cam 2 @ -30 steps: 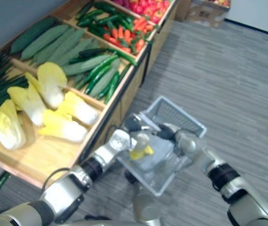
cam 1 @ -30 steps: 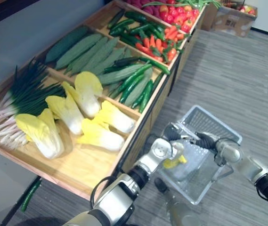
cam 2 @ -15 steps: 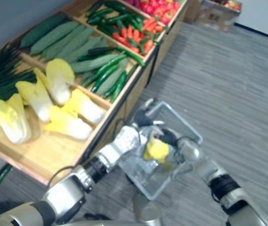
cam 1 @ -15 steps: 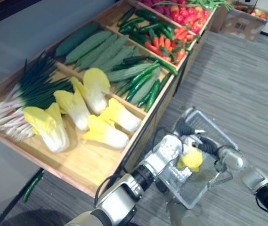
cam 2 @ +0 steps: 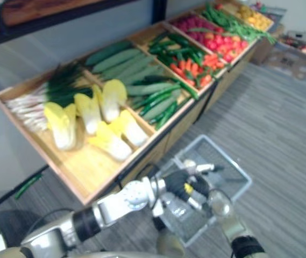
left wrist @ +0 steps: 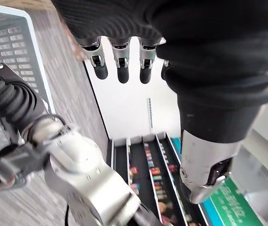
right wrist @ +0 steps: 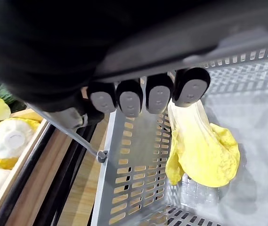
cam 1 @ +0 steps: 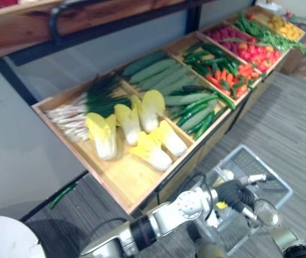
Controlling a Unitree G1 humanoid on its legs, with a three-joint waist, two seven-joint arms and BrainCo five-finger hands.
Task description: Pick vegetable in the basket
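1. The grey basket (cam 1: 265, 167) hangs from my right hand just beside the wooden stand (cam 1: 126, 180). I see one yellow cabbage (right wrist: 204, 155) lying inside it, stem end up against the wall.
2. The stand's near compartment holds more cabbages (cam 1: 142, 126) beside spring onions (cam 1: 83, 107). Cucumbers (cam 1: 158, 72) fill the next one, and carrots (cam 1: 233, 75) lie further along.
3. My right hand (cam 1: 233, 193) is at the basket's near rim, with its fingers (right wrist: 130, 98) curled round the handle (right wrist: 70, 132).
4. My left hand (cam 1: 193, 203) hangs just beside the right one. Its fingers (left wrist: 121, 70) are straight and slack, and it holds nothing.
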